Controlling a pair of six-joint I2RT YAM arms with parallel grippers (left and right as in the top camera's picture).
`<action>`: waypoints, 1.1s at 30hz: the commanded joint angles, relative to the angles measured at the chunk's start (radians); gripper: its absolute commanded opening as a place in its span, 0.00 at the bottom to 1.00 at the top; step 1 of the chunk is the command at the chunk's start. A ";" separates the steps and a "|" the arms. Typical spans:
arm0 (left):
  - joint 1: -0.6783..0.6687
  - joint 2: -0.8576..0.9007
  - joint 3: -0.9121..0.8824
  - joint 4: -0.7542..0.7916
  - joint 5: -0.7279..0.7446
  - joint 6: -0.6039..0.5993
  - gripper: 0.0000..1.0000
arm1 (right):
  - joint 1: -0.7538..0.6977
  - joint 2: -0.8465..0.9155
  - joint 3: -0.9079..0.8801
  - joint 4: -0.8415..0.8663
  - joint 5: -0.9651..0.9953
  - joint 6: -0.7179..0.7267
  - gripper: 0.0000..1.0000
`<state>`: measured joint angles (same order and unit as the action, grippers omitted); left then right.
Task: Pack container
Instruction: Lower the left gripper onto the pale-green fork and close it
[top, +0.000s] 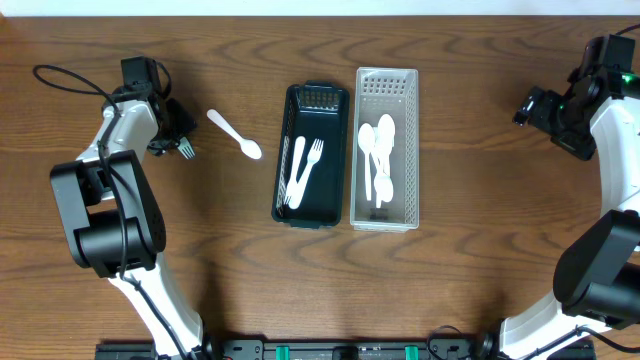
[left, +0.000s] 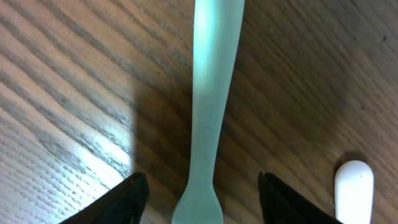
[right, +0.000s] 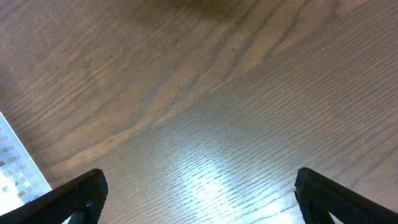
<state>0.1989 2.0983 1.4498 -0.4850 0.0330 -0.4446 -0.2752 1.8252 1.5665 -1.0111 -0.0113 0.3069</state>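
Note:
A white plastic fork (top: 186, 150) lies on the wooden table at the far left, with only its tines showing from under my left gripper (top: 172, 138). In the left wrist view the fork's handle (left: 214, 74) runs between the two open fingers of the left gripper (left: 199, 190), which straddle it and are closing. A white spoon (top: 235, 135) lies loose to the right, and its handle end shows in the left wrist view (left: 354, 183). The black container (top: 310, 100) holds forks. The clear container (top: 387, 80) holds spoons. My right gripper (top: 540, 108) is open and empty over bare wood (right: 199, 193).
The two containers stand side by side at the table's middle. A corner of the clear container (right: 12, 168) shows at the left of the right wrist view. A black cable (top: 60, 75) loops on the table at the far left behind the left arm.

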 joint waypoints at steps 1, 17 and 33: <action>0.002 0.008 0.006 0.016 -0.030 0.006 0.57 | 0.003 0.001 -0.005 -0.003 -0.008 0.014 0.99; -0.004 0.051 0.005 -0.016 -0.026 0.044 0.46 | 0.003 0.001 -0.005 -0.008 -0.008 0.014 0.99; -0.004 0.050 0.006 -0.214 -0.026 0.192 0.19 | 0.003 0.001 -0.005 -0.014 -0.009 0.014 0.99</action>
<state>0.1978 2.1185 1.4715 -0.6628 0.0109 -0.3279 -0.2752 1.8252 1.5665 -1.0225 -0.0116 0.3069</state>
